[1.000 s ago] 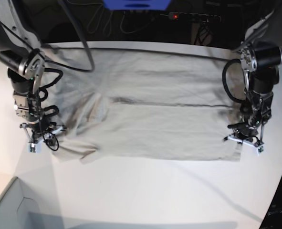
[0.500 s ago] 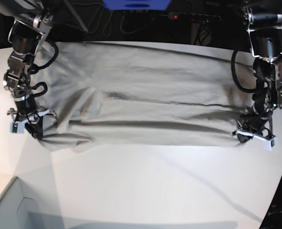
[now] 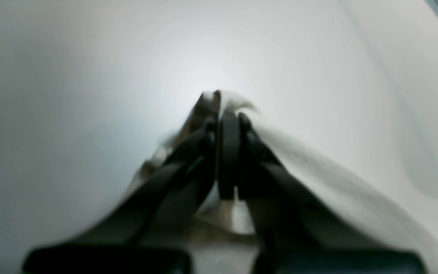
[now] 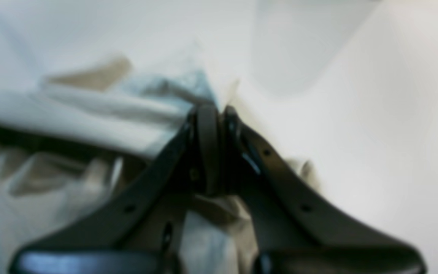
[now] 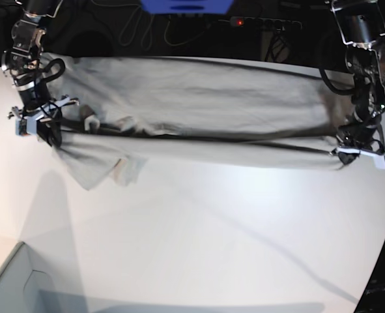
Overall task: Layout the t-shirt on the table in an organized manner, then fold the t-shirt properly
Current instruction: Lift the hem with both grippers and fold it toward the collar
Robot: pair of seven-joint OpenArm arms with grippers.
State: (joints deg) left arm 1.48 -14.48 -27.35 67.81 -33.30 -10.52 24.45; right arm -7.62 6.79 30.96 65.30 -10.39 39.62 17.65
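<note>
My 2 pincers, left gripper (image 5: 360, 154) and right gripper (image 5: 37, 121), each pinch the t-shirt's (image 5: 199, 124) near edge, lifted over the table (image 5: 199, 248). Uneven pulling may slip a corner; the drooping sleeve may bunch.

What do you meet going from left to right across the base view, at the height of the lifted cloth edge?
right gripper → the t-shirt, pinched at both ends and stretched across the table → left gripper
</note>
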